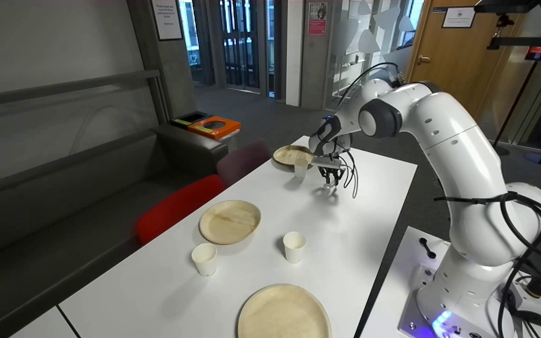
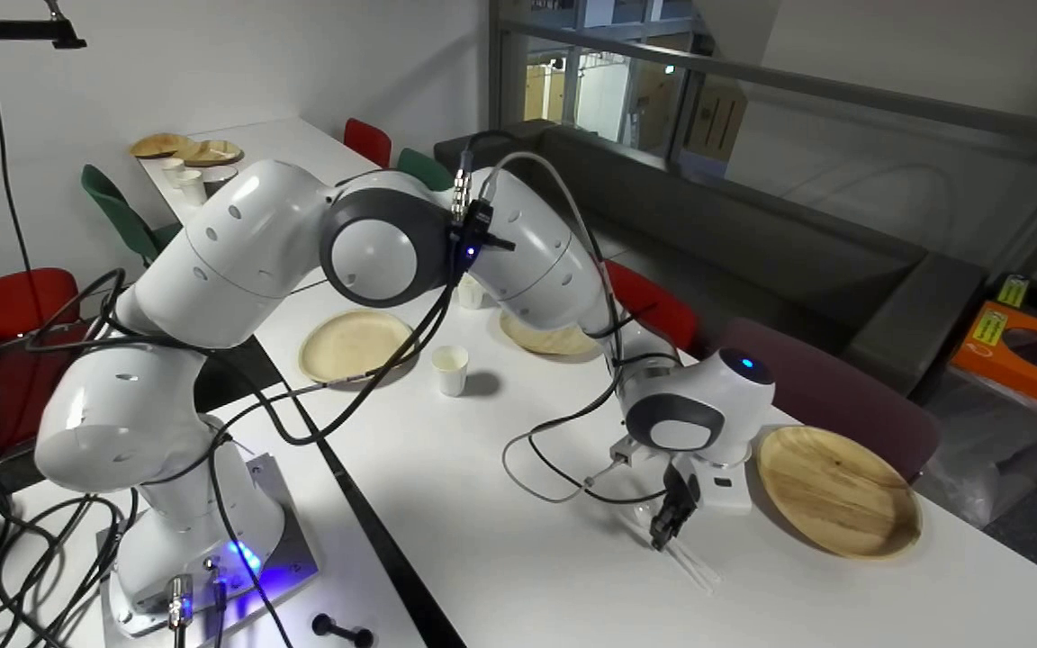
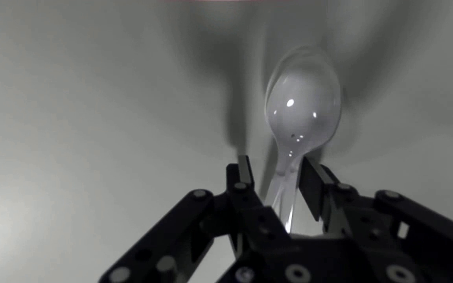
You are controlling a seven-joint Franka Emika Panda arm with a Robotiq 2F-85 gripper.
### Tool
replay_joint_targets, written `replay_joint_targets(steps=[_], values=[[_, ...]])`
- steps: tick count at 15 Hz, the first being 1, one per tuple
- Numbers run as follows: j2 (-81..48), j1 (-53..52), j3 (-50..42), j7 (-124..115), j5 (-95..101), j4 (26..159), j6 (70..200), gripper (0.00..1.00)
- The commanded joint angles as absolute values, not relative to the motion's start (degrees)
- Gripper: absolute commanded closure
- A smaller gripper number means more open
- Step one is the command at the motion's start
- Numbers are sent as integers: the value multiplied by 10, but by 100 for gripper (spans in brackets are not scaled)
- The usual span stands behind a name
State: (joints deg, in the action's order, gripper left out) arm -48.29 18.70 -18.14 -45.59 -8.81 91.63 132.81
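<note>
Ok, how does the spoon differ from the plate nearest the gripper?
The spoon is clear, while the plate is brown with wood grain. The spoon is long and narrow; the plate is round and much broader. The spoon's neck is between the sides of the open gripper; the plate lies outside it. Both have curved edges.

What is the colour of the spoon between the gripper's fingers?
The spoon is clear and colourless, best seen in the wrist view.
</note>
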Motion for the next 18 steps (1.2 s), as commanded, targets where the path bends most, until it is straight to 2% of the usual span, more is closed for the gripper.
replay_joint_targets(steps=[1,3,4,9,11,16,17,18], values=[[-485,179,-193,-453,-83,909,1329,83],[-485,179,-194,-454,-83,909,1329,72],[-485,179,-194,-454,-83,909,1329,70],[-484,179,-195,-453,-83,910,1328,74],[-483,179,-195,-453,-83,911,1328,83],[-480,179,-195,-451,-83,913,1329,81],[-480,179,-195,-451,-83,914,1329,80],[-479,178,-195,-451,-83,914,1330,74]])
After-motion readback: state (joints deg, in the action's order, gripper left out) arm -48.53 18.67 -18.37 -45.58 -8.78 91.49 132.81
